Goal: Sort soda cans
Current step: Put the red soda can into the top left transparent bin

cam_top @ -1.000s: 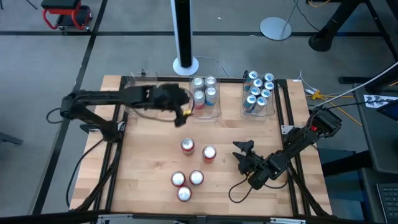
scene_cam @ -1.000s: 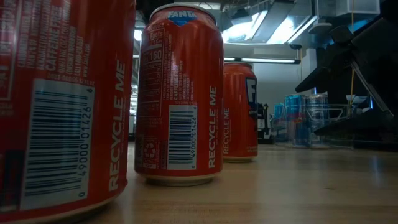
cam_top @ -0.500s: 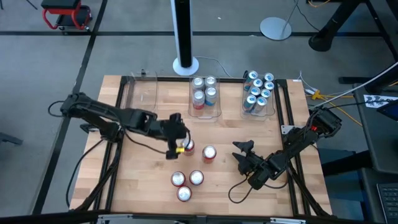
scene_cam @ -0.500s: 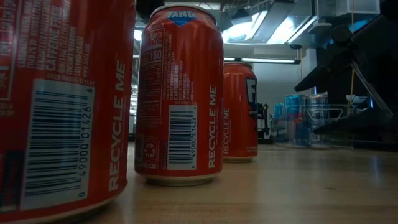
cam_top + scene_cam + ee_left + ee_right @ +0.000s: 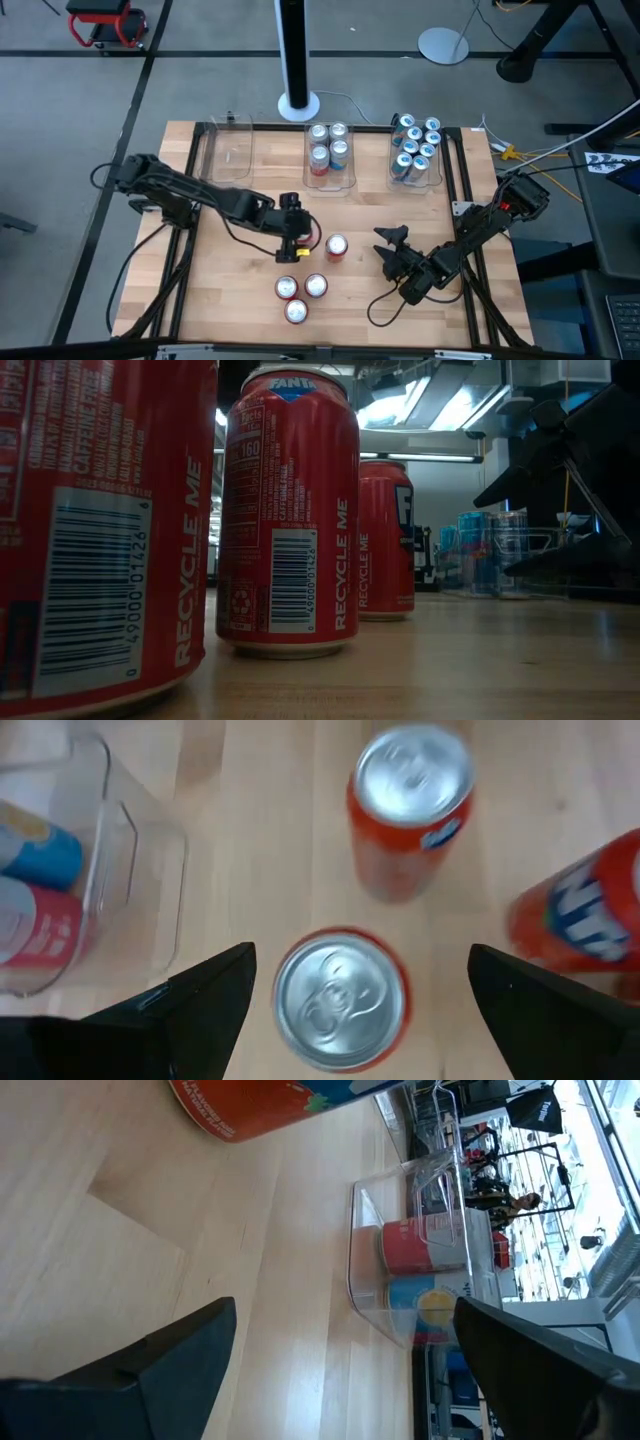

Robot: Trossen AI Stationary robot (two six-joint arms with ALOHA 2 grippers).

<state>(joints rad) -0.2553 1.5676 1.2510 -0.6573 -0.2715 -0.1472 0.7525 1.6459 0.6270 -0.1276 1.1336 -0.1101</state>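
Nearest the table's front edge, three red cans stand in a tight cluster, untouched. Just beyond them the left gripper hangs over a red can, its fingers spread wide to either side of the silver top and gripping nothing yet. Another red can stands just beside it, so the squeeze calls for care. To do this well, I judge the gripper should drop straight down with the can centred between the fingers, keeping the outer finger out of the neighbour's way, and close only once the pads are well below the rim. A lift straight up before any sideways travel would spare the neighbour a knock.

Off to the right, the right gripper rests low near the table, released and empty, waiting.

Farther back, three clear bins line the far edge. The middle bin holds four cans of mixed colours, the right bin holds the teal-blue cans, and the left bin appears to hold nothing, so it is likely the red cans' home.
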